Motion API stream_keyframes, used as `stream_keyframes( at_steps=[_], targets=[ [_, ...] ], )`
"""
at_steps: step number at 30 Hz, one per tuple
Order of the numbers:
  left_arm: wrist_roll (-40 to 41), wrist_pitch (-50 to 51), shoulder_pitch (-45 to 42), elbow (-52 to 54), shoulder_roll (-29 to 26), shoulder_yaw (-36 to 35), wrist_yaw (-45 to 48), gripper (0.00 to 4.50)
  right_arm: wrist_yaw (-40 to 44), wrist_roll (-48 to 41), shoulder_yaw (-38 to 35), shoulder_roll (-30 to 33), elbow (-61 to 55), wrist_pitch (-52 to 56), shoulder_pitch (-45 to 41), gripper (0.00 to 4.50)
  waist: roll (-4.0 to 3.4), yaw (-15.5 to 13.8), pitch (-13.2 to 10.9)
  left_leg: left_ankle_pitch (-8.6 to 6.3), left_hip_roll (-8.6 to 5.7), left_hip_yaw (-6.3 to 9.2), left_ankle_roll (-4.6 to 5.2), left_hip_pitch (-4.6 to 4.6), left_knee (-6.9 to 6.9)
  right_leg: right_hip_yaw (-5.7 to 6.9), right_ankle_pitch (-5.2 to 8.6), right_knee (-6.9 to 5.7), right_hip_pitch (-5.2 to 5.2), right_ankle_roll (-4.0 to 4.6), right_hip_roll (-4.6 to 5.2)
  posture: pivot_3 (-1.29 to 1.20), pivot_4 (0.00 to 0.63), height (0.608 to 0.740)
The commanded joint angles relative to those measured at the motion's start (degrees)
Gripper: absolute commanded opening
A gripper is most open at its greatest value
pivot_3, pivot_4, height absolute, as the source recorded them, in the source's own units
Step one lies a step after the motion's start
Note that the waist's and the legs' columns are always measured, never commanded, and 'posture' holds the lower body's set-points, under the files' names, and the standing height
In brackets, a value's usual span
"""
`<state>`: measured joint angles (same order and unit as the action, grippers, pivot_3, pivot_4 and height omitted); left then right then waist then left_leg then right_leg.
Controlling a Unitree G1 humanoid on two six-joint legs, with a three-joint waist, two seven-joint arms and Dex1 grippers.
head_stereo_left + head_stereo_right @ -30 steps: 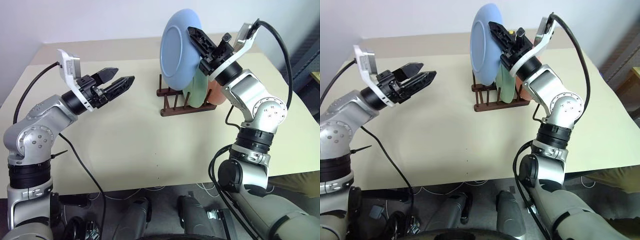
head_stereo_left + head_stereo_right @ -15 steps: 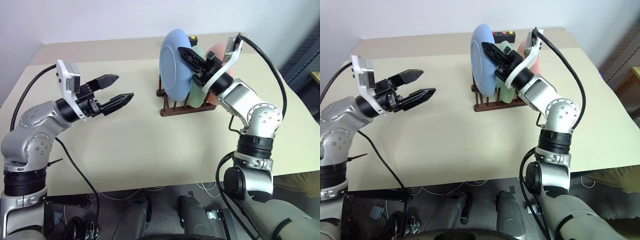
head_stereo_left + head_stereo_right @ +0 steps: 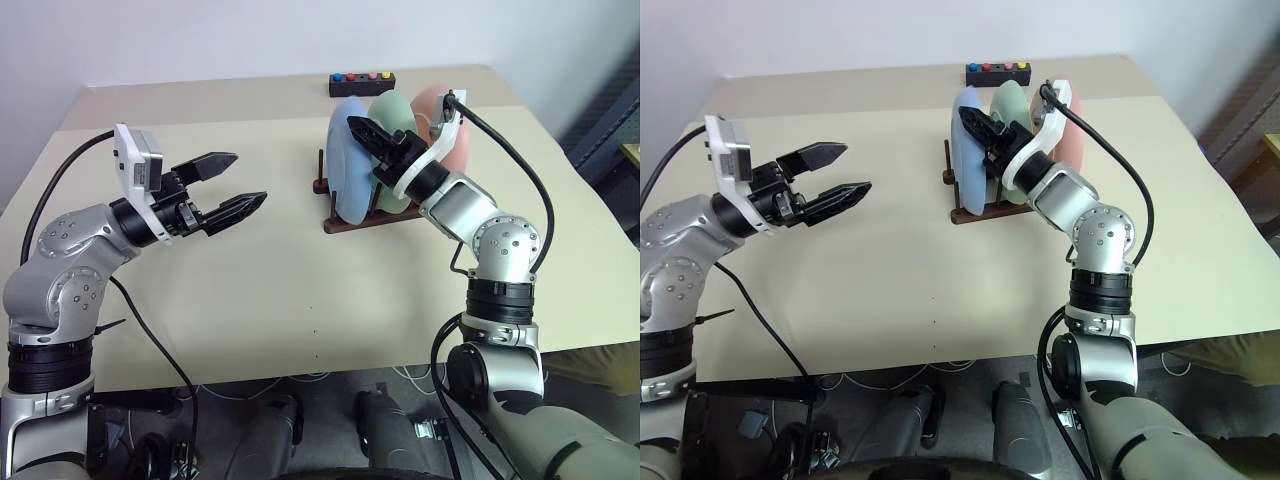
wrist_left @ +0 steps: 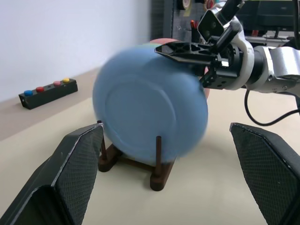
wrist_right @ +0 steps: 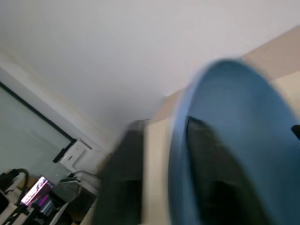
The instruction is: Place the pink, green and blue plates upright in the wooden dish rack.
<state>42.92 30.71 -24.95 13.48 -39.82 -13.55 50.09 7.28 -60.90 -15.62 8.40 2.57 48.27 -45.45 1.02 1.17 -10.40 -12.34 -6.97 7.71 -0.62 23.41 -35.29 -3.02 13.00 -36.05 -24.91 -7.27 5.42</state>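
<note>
Left jaws: the left gripper (image 3: 228,184) stood wide apart and empty in the left-centre of the left eye view, well apart from the rack.
Right jaws: the right gripper (image 3: 372,140) sat at the top rim of the blue plate (image 3: 347,173), upper centre of the frame. One black finger (image 4: 187,49) lay across the plate's rim in the left wrist view. Whether the fingers were gripping or had parted from the rim could not be told.
Blue plate: it stood on edge in the wooden dish rack (image 3: 350,221), between pegs at the rack's left end, its lower edge down at the rails. It was blurred in the left wrist view.
Other plates: the green plate (image 3: 392,112) and the pink plate (image 3: 436,108) stood upright behind the blue one, further right in the rack.
Step in hand: judged as the setting-down and letting-go of the last plate.
Next move: it likely called for the right fingers to come clear of the rim and lift away upward without tipping the plate toward the open table.
Background: a small black box with coloured buttons (image 3: 362,82) lay at the top centre, beyond the rack.
</note>
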Motion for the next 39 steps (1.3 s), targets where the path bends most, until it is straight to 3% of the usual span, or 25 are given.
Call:
stream_keyframes(
  at_steps=[1, 4, 9, 25, 28, 34, 39],
  targets=[
    [0.2, -0.6, 0.2, 0.5, -0.2, -1.2, 0.3, 4.47, 0.2, 1.0, 0.2, -0.5, -1.2, -1.0, -0.8, 3.02, 0.00, 0.0, 0.0, 0.00, 0.00, 0.00, 0.00, 0.00, 0.00, 0.00, 0.00, 0.00, 0.00, 0.00, 0.00, 0.00, 0.150, 0.740],
    [0.3, -0.5, 0.3, 0.5, -0.2, -1.3, 0.3, 4.47, 0.7, 1.8, 0.5, -0.4, -1.9, -1.1, -1.1, 4.47, 0.00, 0.0, 0.0, 0.00, 0.00, 0.01, 0.00, 0.00, 0.00, 0.00, 0.00, 0.00, 0.00, 0.00, 0.00, 0.00, 0.150, 0.740],
    [1.1, 0.1, 0.2, 0.5, 0.0, -1.2, 0.5, 4.47, 4.6, 5.5, 2.6, 1.8, -5.2, -3.4, -2.0, 4.47, 0.00, 0.0, 0.0, 0.00, 0.00, 0.01, 0.00, 0.00, 0.00, 0.01, 0.00, 0.00, 0.00, 0.00, 0.00, 0.00, 0.150, 0.740],
    [-0.2, 0.0, -0.2, 0.1, -0.6, 0.5, 2.7, 4.47, 6.2, 1.1, -2.0, 6.2, -11.5, -3.3, -5.0, 4.47, 0.00, -0.1, 0.0, 0.00, 0.00, 0.02, 0.00, 0.00, 0.01, 0.02, 0.00, 0.02, 0.01, 0.00, 0.00, 0.00, 0.150, 0.740],
    [-0.7, -0.1, 0.6, 0.6, -1.9, 1.9, 5.5, 4.47, 9.0, 1.0, -2.7, 10.6, -13.6, -2.2, -2.3, 3.28, 0.00, -0.3, 0.0, 0.00, 0.00, 0.02, 0.00, 0.01, 0.01, 0.03, 0.00, 0.06, 0.03, 0.00, 0.01, 0.00, 0.150, 0.740],
    [-0.6, 0.1, 0.1, 1.8, -2.8, 4.0, 9.0, 4.47, 15.2, 0.8, -3.1, 18.8, -18.4, -1.3, 5.3, 0.11, 0.00, -0.1, 0.0, -0.02, 0.01, 0.02, 0.02, 0.00, 0.01, 0.05, 0.00, 0.11, 0.09, 0.00, 0.04, 0.00, 0.150, 0.740],
    [-2.3, -0.7, -1.6, 1.0, -1.0, 6.8, 8.9, 4.47, 21.5, 0.5, -4.5, 25.8, -22.6, -0.7, 15.2, 0.05, 0.01, -0.5, 0.0, -0.03, 0.02, 0.02, 0.04, 0.00, 0.02, 0.07, 0.01, 0.20, 0.14, 0.00, 0.06, 0.00, 0.150, 0.740]
  ],
)
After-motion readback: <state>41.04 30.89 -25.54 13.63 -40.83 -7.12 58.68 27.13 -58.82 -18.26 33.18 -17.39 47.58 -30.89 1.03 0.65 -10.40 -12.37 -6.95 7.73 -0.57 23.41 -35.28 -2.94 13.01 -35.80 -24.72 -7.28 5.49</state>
